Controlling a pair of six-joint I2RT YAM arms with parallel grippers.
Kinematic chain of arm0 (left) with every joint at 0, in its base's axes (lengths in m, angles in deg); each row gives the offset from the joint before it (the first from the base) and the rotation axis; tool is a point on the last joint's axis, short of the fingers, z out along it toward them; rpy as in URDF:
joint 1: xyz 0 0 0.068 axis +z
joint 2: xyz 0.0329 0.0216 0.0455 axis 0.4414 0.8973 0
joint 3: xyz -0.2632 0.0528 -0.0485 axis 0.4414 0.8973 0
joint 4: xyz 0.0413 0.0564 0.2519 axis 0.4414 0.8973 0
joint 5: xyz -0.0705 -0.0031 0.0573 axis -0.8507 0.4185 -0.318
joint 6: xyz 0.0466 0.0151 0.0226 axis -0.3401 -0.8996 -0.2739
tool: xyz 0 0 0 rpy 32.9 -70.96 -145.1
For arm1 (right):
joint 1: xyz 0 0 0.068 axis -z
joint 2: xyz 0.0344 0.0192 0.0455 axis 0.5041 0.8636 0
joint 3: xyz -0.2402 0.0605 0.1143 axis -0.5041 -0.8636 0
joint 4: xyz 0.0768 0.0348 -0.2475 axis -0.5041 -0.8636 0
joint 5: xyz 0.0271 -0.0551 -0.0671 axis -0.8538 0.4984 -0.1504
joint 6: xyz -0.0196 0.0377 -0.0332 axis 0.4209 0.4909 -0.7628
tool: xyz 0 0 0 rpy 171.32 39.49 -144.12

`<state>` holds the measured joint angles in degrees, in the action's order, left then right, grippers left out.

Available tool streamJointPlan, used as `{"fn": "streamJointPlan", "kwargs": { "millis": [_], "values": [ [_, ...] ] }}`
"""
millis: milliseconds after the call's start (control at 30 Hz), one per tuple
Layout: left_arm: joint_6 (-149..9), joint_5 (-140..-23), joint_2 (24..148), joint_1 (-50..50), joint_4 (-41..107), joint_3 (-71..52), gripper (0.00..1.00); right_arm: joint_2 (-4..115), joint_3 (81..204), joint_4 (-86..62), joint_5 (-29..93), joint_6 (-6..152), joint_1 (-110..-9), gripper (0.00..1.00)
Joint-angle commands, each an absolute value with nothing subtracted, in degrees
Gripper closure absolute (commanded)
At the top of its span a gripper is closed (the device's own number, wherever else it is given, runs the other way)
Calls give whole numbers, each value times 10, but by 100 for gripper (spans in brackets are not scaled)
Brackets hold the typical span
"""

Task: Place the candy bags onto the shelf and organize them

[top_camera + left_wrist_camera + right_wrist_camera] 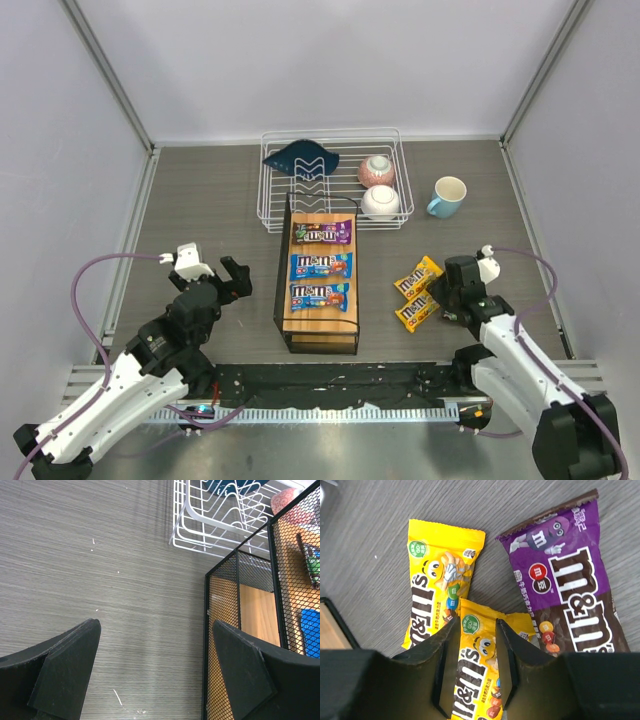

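From above and behind the bases, the top camera takes in the whole table (200,200), sharing the shelf (223,597) corner with the close, forward-tilted left wrist view and the yellow candy bags (440,587) with the closer, downward right wrist view.

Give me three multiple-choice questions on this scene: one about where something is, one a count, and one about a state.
1. Where do the two yellow candy bags lie? A on the table, right of the shelf; B on the shelf top; C held in the air.
2. How many candy bags lie on the shelf top? A two; B three; C five.
3. How is the left gripper? A shut on a bag; B shut, empty; C open, empty.
Answers: 1 A, both rest on the table beside the shelf. 2 B, one purple bag and two blue bags. 3 C, its fingers are spread with only table between.
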<state>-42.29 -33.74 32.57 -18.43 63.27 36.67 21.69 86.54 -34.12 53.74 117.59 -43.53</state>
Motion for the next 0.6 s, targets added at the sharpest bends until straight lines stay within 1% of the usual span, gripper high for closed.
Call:
{"fn": "streamJointPlan", "kwargs": {
  "millis": [0,167,200,333,400,467,567],
  "values": [
    [-419,-323,327,-187,628,364,0,138,840,-355,532,1255,-433,60],
    [-419,-323,323,-187,627,366,0,55,832,-418,545,1302,-434,61],
    [-419,-323,324,-187,627,366,0,30,833,-426,547,1304,-434,61],
    [-420,-323,325,-187,623,367,1,-6,848,-457,559,1291,-434,61],
    [-420,-323,326,-187,624,366,0,1,857,-458,580,1267,-434,59],
    [-420,-324,327,-187,623,365,0,35,869,-453,585,1263,-434,57],
    [-420,-324,327,-187,625,363,0,109,881,-436,582,1264,-433,58]
  ]
}}
